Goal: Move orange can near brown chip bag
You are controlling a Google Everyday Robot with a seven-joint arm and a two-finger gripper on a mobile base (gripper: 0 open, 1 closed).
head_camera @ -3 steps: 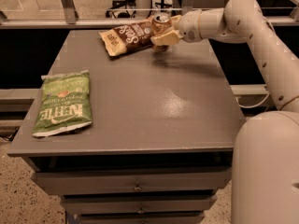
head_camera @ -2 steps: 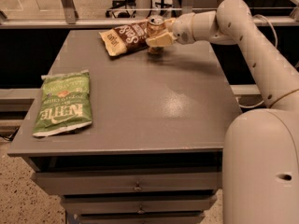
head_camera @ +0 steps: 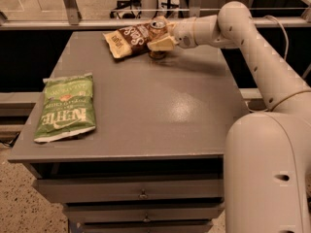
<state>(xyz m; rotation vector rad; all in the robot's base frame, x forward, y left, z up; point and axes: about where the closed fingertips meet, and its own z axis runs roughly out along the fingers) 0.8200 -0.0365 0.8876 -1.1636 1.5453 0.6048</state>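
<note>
1. The arm (head_camera: 252,52) reaches in from the right and stretches across the far part of the counter (head_camera: 160,110). It is the only arm in view.
2. The green chip bag (head_camera: 65,108) lies flat near the left edge, well apart from everything else and out of the way.
3. The brown chip bag (head_camera: 127,39) lies at the far edge, its long axis running left to right with a slight tilt.
4. The gripper (head_camera: 160,39) sits just beside the bag's right end, its fingers (head_camera: 163,44) opening around the orange can (head_camera: 157,27).
5. The can stands upright between them, touching or overlapping the bag's right end, so the placement looks all but made and the release is under way.
6. The far finger is hidden behind the can. I cannot tell whether the can's base rests on the counter or hangs just above it.
</note>
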